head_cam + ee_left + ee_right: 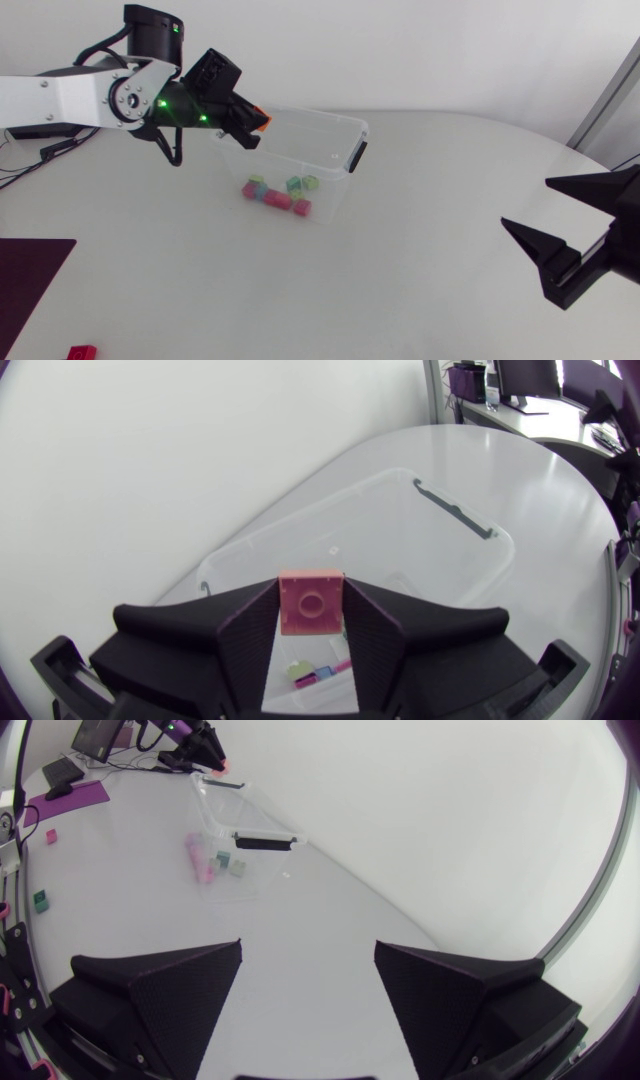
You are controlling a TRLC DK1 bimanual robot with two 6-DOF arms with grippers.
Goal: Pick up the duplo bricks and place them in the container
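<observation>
A white table [430, 230] is filling the scene, its smooth top catching soft, even light and giving off a faint sheen. The table's far edge is curving round toward the right. A dark purple mat [25, 285] is lying at the table's near left corner. A plain white wall [420, 50] is standing just behind the table's far edge.
</observation>
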